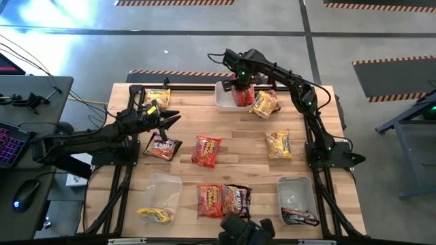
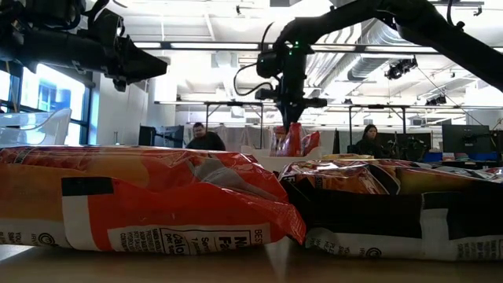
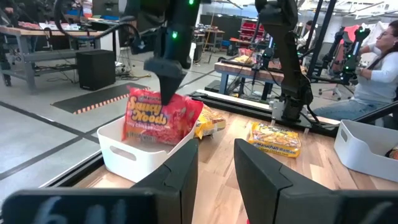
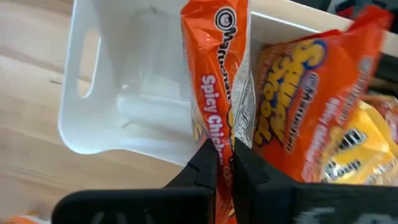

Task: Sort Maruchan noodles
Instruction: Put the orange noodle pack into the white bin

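My right gripper (image 1: 240, 83) points down over the white tub (image 1: 221, 99) at the table's far edge, shut on a red-orange Maruchan packet (image 4: 214, 74). A second red-orange packet (image 4: 305, 106) leans in the tub beside it. My left gripper (image 1: 170, 121) waits open and level over the table's left side, with nothing between its fingers (image 3: 180, 168). More noodle packets lie flat on the wood: yellow (image 1: 157, 96), dark (image 1: 162, 146), red (image 1: 206, 151), yellow (image 1: 278, 144). My right gripper pinches the packet's crimped top edge (image 4: 224, 140) between its two fingers, from above and pointing down. The packet hangs upright below the fingers (image 3: 163, 68) with its lower part inside the tub. The tub wall hides whether it rests on the tub's floor.
An orange-yellow packet (image 1: 264, 103) lies just right of the far tub. A red (image 1: 210, 201) and a dark packet (image 1: 236, 199) lie at the near edge. A clear tub (image 1: 161, 184) at near left holds a yellow packet, and a tub (image 1: 293, 187) at near right holds a dark one.
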`<action>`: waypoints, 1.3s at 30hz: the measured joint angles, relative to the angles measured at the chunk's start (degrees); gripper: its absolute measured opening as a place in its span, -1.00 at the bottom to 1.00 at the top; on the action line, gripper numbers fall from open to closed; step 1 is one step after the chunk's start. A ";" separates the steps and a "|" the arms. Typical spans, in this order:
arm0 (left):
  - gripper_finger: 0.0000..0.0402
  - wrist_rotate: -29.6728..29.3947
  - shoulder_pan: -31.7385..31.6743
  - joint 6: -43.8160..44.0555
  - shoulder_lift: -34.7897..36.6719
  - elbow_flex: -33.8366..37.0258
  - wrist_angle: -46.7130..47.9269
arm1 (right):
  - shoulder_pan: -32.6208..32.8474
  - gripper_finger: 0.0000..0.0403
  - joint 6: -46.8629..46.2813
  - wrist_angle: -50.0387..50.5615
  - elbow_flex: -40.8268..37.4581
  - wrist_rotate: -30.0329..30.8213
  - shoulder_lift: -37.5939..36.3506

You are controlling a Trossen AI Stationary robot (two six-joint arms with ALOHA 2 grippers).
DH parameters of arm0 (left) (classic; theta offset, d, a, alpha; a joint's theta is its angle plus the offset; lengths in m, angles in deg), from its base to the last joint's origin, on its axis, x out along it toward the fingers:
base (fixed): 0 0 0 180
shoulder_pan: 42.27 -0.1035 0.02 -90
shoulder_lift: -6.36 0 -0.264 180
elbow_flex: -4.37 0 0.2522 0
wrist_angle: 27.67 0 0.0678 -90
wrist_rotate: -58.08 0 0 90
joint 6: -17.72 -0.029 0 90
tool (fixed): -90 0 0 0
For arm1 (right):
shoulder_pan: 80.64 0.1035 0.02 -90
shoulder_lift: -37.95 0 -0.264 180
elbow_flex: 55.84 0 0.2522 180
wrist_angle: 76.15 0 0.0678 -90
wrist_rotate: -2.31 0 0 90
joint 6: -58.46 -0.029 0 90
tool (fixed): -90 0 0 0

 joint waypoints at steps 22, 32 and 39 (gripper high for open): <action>-0.54 0.00 0.00 1.46 0.02 0.00 -0.13 | -1.28 -1.00 -16.45 3.68 -1.38 4.14 -0.02; -0.54 0.00 0.00 1.47 0.02 0.00 -0.15 | -0.58 -0.74 -16.02 2.73 -1.38 7.41 -0.02; -0.54 0.00 0.00 1.49 0.01 0.00 -0.14 | 0.06 -0.40 -12.40 -0.14 -1.38 7.24 -0.02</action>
